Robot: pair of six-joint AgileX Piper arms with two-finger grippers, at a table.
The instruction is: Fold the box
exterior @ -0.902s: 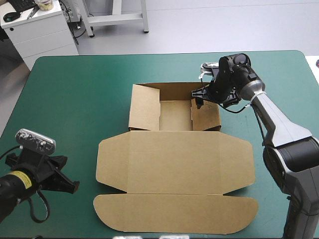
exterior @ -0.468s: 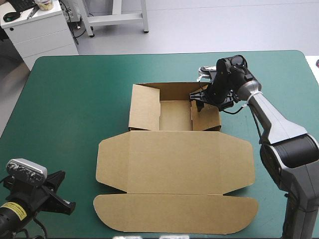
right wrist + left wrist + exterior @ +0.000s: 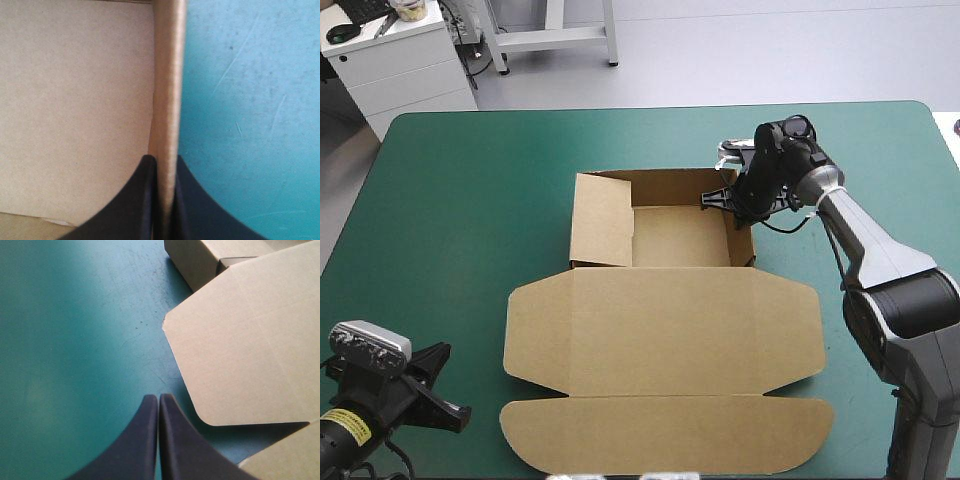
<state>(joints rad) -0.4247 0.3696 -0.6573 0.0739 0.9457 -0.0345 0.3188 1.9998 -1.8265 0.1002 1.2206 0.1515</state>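
The brown box (image 3: 680,237) lies mid-table as an open tray with its walls raised. Its lid (image 3: 660,330) and front flap (image 3: 665,432) lie flat toward the near edge. My right gripper (image 3: 732,200) is at the tray's far right corner. In the right wrist view it (image 3: 164,165) is shut on the right wall (image 3: 169,75), with one black finger inside the tray and one outside. My left gripper (image 3: 455,415) hovers low near the front left corner of the table. It (image 3: 158,397) is shut on nothing, and the lid's left flap (image 3: 240,355) lies just ahead of it.
The left flap of the tray leans inward. Teal-green cover (image 3: 450,220) stretches wide to the left of the box, with a narrower strip (image 3: 880,130) to the right, behind my right arm.
My right gripper has shut on the tray's right wall, and the inner flap there now stands flush with it. The box slid slightly left. My left arm drew back toward the front left corner.
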